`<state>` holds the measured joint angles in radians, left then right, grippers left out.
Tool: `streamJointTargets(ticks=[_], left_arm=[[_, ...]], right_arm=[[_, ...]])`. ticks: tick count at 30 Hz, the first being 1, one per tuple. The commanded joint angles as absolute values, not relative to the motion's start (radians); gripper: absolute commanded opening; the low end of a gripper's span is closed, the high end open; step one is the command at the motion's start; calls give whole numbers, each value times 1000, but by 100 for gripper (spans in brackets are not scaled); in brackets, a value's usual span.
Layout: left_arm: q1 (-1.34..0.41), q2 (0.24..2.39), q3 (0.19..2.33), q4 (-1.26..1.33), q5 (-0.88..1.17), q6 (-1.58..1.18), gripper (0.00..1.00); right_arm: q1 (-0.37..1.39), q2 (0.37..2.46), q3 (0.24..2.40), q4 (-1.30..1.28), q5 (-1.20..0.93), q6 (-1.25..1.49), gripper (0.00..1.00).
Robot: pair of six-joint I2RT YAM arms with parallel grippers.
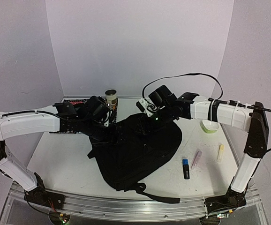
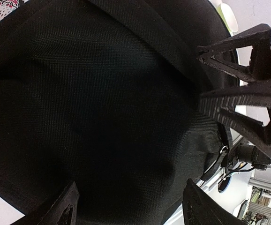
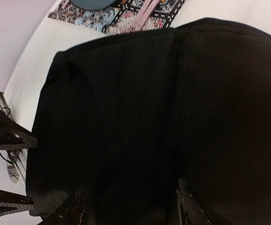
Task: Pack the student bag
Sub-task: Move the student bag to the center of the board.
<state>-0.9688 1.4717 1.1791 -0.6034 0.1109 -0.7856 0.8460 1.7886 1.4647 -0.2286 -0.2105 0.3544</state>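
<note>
"Left tool [image 2: 131, 208] and right tool [image 3: 133, 208]: were both open?"

"Yes, each had its jaws spread and gripped nothing. They hung close over the far end of the bag [image 1: 135, 150], left tool at its far-left corner, right tool at the far edge. Whether the fingers touched the fabric, I could not tell."

"And the bag itself?"

"It lay slumped in the middle of the tabletop [image 1: 65, 159], with a strap [image 1: 159, 197] trailing toward the near edge. The small things to pack sat well apart on the right, near the bowl [image 1: 210, 126]."

"So the step was probably opening it?"

"That was my reading. No zipper showed in either wrist view, only plain black cloth, so I would have found the opening first. The fabric looked floppy, so each tool should have pinched a single layer at the rim. Then the two should have pulled apart gently, lifting the mouth without dragging the whole bag."
</note>
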Motion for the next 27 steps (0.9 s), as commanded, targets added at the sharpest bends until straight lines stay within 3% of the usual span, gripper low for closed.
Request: streamJointTargets(ticks=[1, 6, 11, 16, 18, 27], left_arm=[[-980, 1481, 1153, -633, 110, -787, 77], [-981, 1480, 1120, -654, 86, -787, 68], [-982, 1489, 1084, -664, 54, -787, 52], [-975, 1489, 1054, -666, -32, -780, 44], [-959, 1484, 1046, -666, -49, -772, 42], [-839, 1447, 1073, -728, -122, -682, 37]], right_arm=[[853, 1832, 1529, -341, -84, 320, 62], [854, 1860, 1573, -440, 77, 311, 52], [853, 1854, 1589, -450, 93, 311, 38], [853, 1858, 1591, -450, 37, 308, 7], [856, 1857, 1585, -437, -49, 317, 0], [908, 1827, 1516, -228, -288, 498, 0]])
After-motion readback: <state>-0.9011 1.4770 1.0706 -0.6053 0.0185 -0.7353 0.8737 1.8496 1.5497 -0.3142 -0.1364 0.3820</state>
